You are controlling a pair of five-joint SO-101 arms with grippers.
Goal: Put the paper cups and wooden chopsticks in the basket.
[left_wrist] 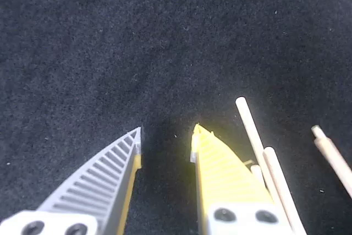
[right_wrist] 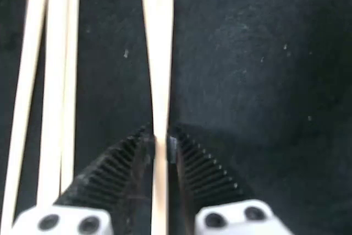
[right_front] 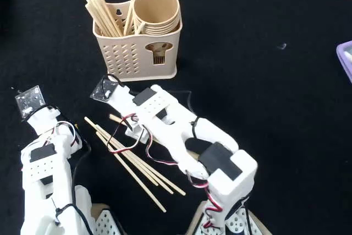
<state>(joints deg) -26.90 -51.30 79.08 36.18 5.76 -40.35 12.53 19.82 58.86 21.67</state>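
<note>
At the far left of the table [right_front: 264,108] stands the left arm. Its wrist view shows the left pincer [left_wrist: 165,133] released, with bare black cloth in the gap between its grey and yellow fingers. Just beside the yellow finger lie the blunt ends of the loose chopsticks [left_wrist: 258,141]. Their lengths are cut off at the picture's edge, and one end is partly hidden behind the finger. In the high view the arm's own body covers this pincer.

Toward the middle, the loose chopsticks [right_front: 132,163] lie fanned out flat on the cloth, running diagonally. Their upper ends lie in the open, left of the right arm, but the sticks are close together, so an exact count is hard to make.

The right pincer [right_wrist: 158,136] is clenched on the sticks [right_wrist: 157,81]. These look like two laid close together, though they cannot be told apart where they pass between the black fingers. Three more loose chopsticks [right_wrist: 49,81] lie just beside them.

Behind, the basket [right_front: 137,59] stands upright. A bundle [right_front: 104,15] of chopsticks leans in its left compartment and nested cups [right_front: 157,6] fill the right. The lower parts of both are hidden by the wall.

At the right edge a purple thing [right_front: 345,59] is cut off and cannot be identified.
</note>
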